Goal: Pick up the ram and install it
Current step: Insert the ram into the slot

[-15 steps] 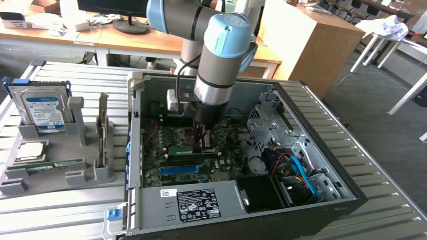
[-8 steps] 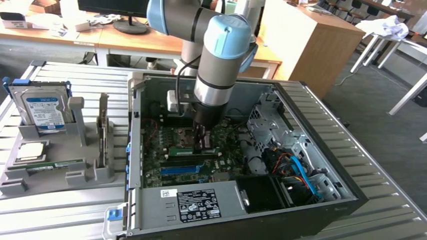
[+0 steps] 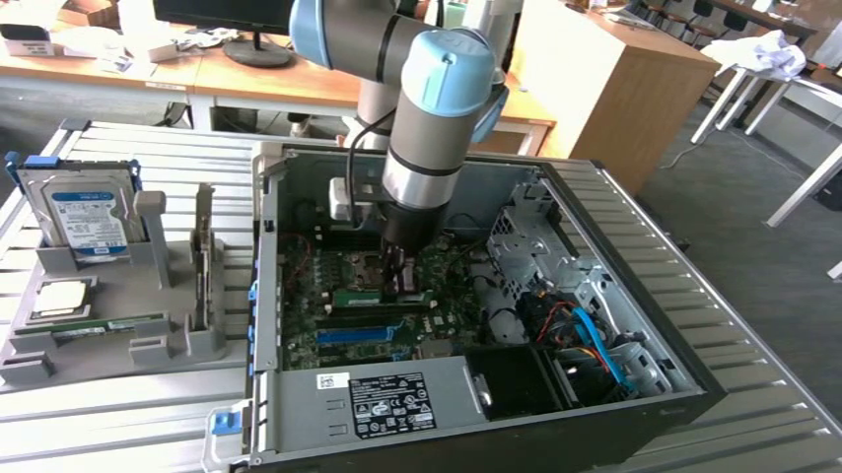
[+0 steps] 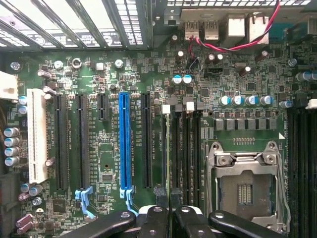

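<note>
The arm is down inside the open computer case (image 3: 684, 384), which lies on its side on the slatted metal table (image 3: 776, 414). The gripper (image 3: 398, 284) sits low over the green motherboard (image 3: 310, 340) in the middle of that case. Its fingers (image 4: 154, 220) are pressed close together, pinching the ram (image 3: 363, 296), the thin green stick showing just at the fingertips. It stands on edge over the board, right at the dark memory slots (image 4: 185, 148). Whether the stick is fully seated in a slot I cannot tell.

From the wrist view, the narrow gap between the fingers lines up with those slots. They run beside the empty silver processor socket (image 4: 245, 186), and the blue expansion slot (image 4: 126, 146) stands on their other side.

Outside the case, toward the exterior view's left, a grey holder (image 3: 158, 340) stands on the table just beside the case wall. It carries the upright blue-labelled hard drive (image 3: 90, 222), a square silver processor chip (image 3: 63, 299) and a second green ram stick (image 3: 112, 325) lying in its groove, well apart from the gripper.
</note>
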